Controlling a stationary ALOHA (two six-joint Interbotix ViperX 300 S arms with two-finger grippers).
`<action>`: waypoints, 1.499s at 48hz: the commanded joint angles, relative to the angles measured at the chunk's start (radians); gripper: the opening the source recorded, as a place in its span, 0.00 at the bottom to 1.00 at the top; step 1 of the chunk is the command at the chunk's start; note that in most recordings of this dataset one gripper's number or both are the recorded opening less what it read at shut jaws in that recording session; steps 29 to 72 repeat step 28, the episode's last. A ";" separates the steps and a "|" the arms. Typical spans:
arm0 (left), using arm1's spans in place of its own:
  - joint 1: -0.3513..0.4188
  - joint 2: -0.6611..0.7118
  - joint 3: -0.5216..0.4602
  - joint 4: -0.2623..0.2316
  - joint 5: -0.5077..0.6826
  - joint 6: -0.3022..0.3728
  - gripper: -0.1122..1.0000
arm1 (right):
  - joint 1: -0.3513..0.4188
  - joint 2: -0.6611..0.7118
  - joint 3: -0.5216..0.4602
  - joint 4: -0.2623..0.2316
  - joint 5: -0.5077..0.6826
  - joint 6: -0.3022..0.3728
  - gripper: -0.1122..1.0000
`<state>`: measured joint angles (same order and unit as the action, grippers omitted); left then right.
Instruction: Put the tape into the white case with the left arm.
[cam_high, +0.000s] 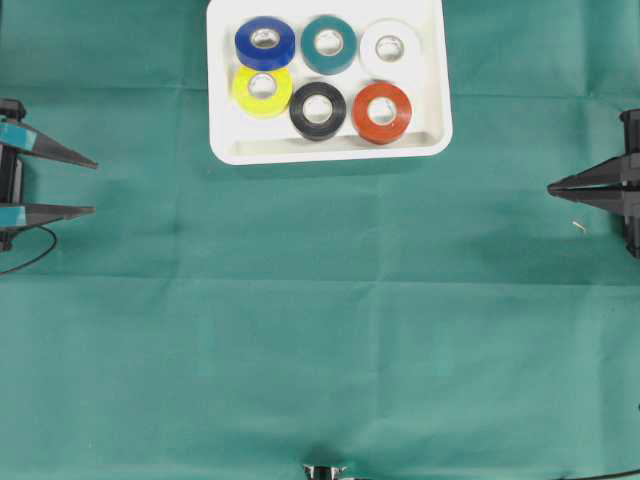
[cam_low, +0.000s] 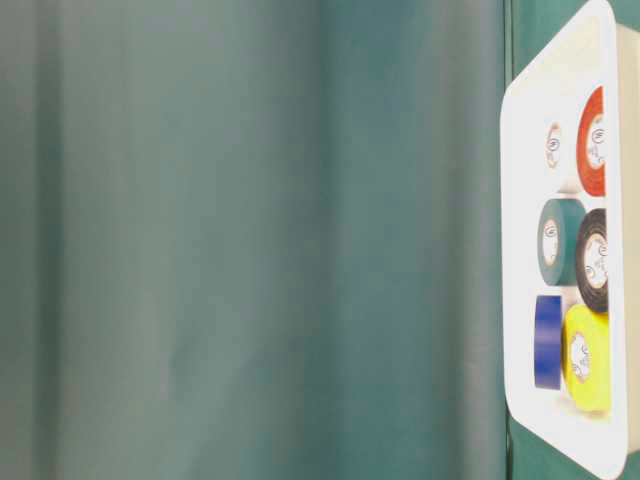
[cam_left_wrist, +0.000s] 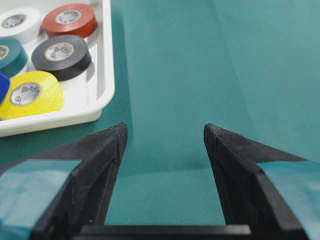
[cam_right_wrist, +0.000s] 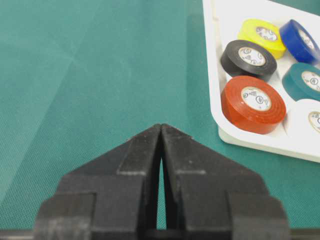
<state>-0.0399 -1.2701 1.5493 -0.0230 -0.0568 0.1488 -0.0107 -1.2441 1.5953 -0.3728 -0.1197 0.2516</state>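
With six rolls already in the white case (cam_high: 330, 150), the left gripper (cam_high: 92, 186) – fingers spread, holding nothing – risks only nudging that tray if it reaches in again.

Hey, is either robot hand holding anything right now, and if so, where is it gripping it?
Nothing is held. The left hand is open over bare green cloth, the right hand is shut on nothing, and all six tape rolls lie in the shallow white plastic tray.
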 joint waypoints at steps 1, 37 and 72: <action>-0.002 0.008 -0.015 0.003 -0.005 -0.002 0.68 | -0.002 0.006 0.005 -0.005 -0.008 0.003 0.02; -0.002 0.008 -0.009 0.002 -0.005 -0.005 0.68 | -0.002 0.008 0.005 -0.005 -0.008 0.003 0.02; -0.002 0.008 -0.009 0.002 -0.005 -0.005 0.68 | -0.002 0.008 0.005 -0.005 -0.008 0.003 0.02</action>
